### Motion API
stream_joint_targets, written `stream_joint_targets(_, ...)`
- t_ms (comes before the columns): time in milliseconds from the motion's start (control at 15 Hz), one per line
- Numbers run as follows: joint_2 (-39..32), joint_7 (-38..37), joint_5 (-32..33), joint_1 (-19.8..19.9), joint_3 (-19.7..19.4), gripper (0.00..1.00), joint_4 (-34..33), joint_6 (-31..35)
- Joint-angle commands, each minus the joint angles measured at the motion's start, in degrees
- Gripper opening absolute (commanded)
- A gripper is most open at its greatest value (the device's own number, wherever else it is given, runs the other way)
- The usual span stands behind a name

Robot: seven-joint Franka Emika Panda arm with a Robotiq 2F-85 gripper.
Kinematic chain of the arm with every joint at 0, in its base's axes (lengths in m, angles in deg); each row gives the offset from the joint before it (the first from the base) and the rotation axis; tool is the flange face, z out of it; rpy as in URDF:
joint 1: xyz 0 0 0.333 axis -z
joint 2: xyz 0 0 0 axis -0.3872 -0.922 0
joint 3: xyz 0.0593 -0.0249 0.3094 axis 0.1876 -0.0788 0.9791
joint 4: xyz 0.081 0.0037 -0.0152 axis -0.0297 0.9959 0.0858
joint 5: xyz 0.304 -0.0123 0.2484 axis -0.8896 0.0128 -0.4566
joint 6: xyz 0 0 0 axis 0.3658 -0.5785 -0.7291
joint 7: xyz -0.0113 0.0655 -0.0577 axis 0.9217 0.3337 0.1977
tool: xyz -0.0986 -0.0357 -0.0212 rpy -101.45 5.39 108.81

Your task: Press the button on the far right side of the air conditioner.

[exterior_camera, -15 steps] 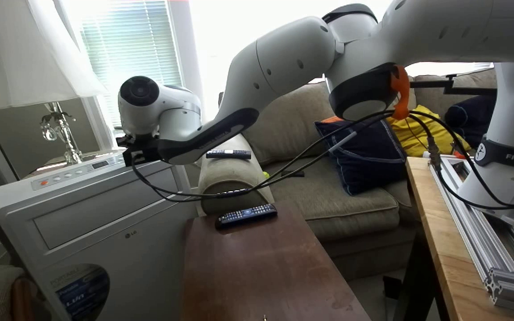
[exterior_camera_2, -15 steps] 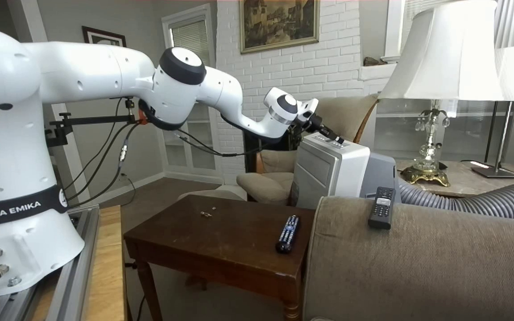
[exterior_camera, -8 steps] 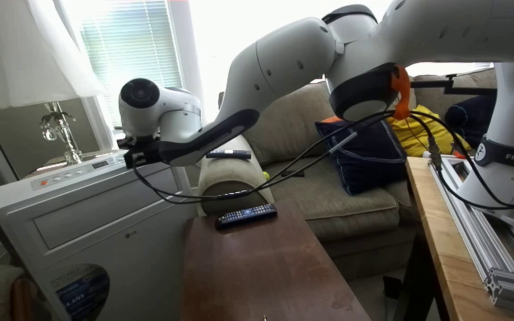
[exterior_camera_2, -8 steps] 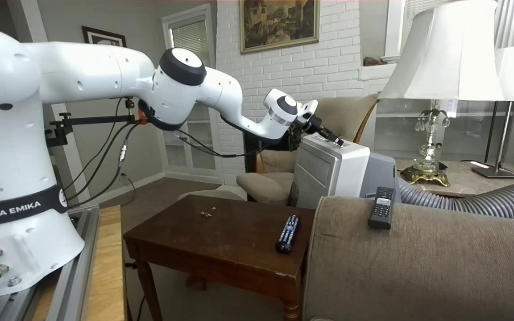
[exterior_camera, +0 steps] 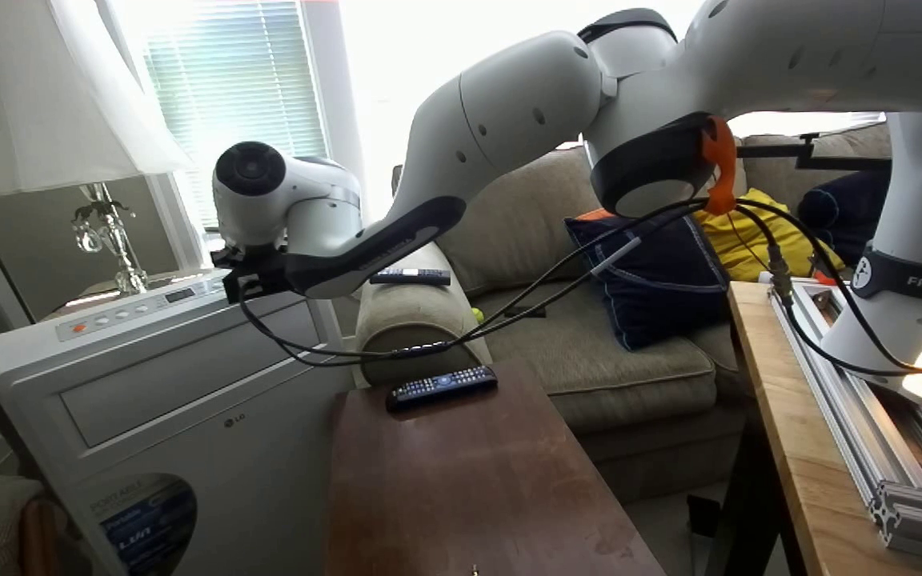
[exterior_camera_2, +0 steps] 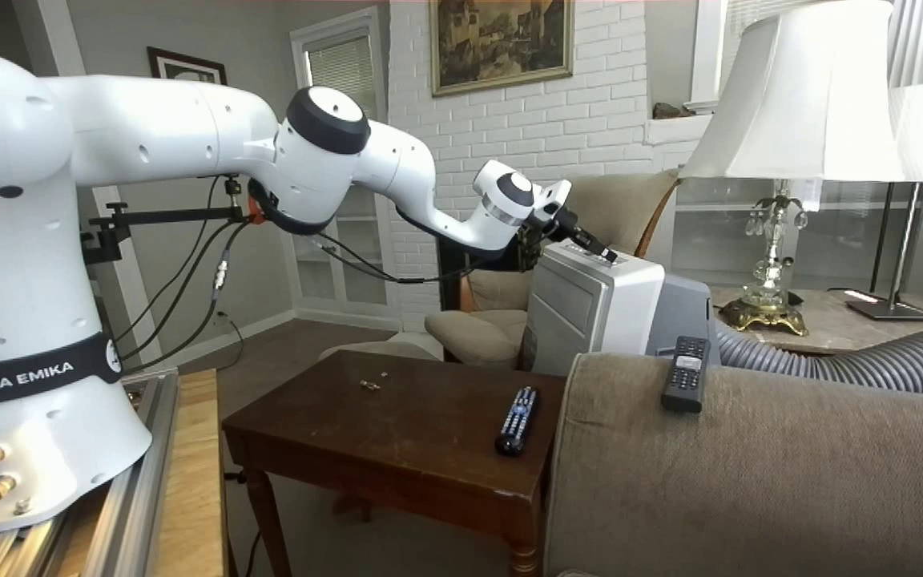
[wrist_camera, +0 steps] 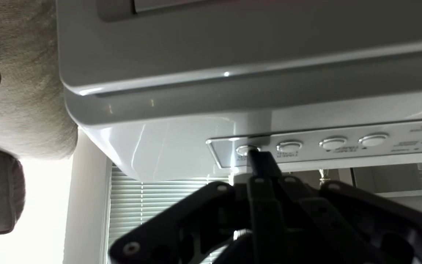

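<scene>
The air conditioner point(exterior_camera: 269, 448) is a large white boxy unit with a button panel on top; it also shows in an exterior view point(exterior_camera_2: 570, 308) and fills much of the wrist view point(wrist_camera: 181, 99). My gripper point(wrist_camera: 260, 156) is shut and empty, fingertips together. In the wrist view the fingertips lie over the edge of the end button point(wrist_camera: 243, 150) on the panel and partly hide it. They look to be touching it; whether it is pressed in I cannot tell. In an exterior view the gripper point(exterior_camera_2: 610, 256) points down at the panel's near end.
A brown table point(exterior_camera_2: 397, 465) with a remote point(exterior_camera_2: 517, 420) stands before the unit. The sofa arm point(exterior_camera_2: 750, 481) with another remote point(exterior_camera_2: 686, 373) is beside it. A lamp point(exterior_camera_2: 790, 96) and a grey hose point(exterior_camera_2: 870, 365) are behind. Several more panel buttons point(wrist_camera: 289, 146) sit alongside.
My gripper and wrist moved slightly down between one second and half a second ago, then stayed still. A warm light now shines on the robot's base.
</scene>
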Motion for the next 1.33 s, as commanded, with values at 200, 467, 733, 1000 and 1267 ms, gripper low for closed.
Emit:
stream_joint_targets(200,-0.80,2.02,-1.25,0.60,3.02,0.00,-1.67,-9.78)
stream_joint_targets(467,-1.49,1.26,-1.15,0.95,3.17,0.00,-3.80,-12.94)
stream_joint_targets(733,-0.29,-1.01,-2.02,2.21,3.15,0.00,-5.86,-9.62)
stream_joint_targets(1000,0.35,-3.31,-2.47,3.06,3.03,0.00,-7.07,-7.83)
stream_joint_targets(1267,0.05,-4.54,-1.97,3.67,2.64,0.00,-7.89,-6.63)
